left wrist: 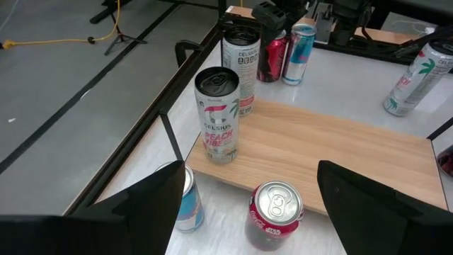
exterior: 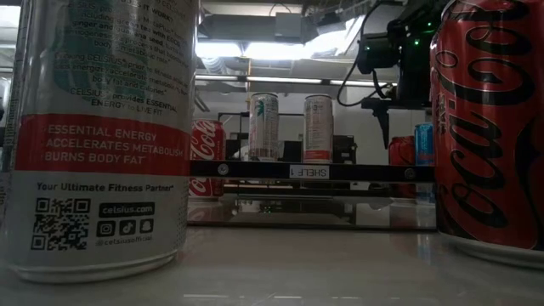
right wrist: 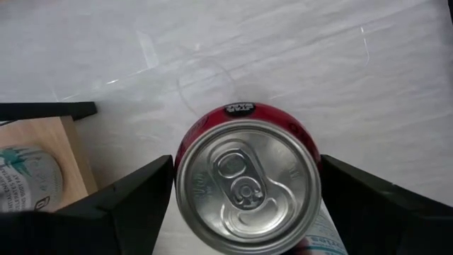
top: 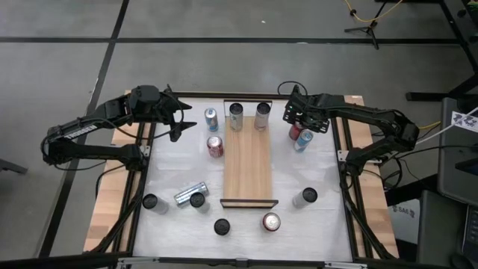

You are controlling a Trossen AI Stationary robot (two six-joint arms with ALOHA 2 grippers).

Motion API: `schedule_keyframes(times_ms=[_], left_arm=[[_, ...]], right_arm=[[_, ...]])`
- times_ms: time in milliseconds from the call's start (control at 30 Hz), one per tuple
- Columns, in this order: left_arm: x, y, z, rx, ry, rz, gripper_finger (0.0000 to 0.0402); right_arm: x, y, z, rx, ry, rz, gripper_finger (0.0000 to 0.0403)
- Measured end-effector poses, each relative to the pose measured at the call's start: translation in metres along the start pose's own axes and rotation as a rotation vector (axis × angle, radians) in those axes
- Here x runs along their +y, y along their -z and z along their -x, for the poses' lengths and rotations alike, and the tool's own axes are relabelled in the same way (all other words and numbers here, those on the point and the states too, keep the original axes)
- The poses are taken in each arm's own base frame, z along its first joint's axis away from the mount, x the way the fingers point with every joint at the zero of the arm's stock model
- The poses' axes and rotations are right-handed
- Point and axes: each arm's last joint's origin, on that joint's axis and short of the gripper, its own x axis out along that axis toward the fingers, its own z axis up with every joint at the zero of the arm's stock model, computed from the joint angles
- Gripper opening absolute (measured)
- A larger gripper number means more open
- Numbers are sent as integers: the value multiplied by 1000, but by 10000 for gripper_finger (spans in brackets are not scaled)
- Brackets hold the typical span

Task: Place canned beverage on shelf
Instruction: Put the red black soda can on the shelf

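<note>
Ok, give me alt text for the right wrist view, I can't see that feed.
Looking straight down, the open right gripper straddles an upright red can with a silver pull-tab top, one dark finger on each side. The can stands on the white table; a corner of the wooden shelf shows beside it.

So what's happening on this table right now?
A two-armed robot is stocking cans on a wooden shelf. Two tall cans already stand at its far end. The right gripper is open, poised straddling a red cola can just right of the shelf, not yet closed on it. The left gripper hovers open on the other side, holding nothing. More cans wait around the table.
</note>
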Motion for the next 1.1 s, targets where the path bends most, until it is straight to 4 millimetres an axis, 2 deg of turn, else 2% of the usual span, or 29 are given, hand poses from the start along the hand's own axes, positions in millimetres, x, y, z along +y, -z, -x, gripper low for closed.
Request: schedule_keyframes(times_ms=[300,633,1100], left_arm=[[0,0,0,0,0,0,313],[0,0,0,0,0,0,313],[0,0,0,0,0,0,313]], right_arm=[[1,1,-1,21,0,7,335],[9,4,-25,85,73,71,335],[9,4,-26,81,77,72,334]])
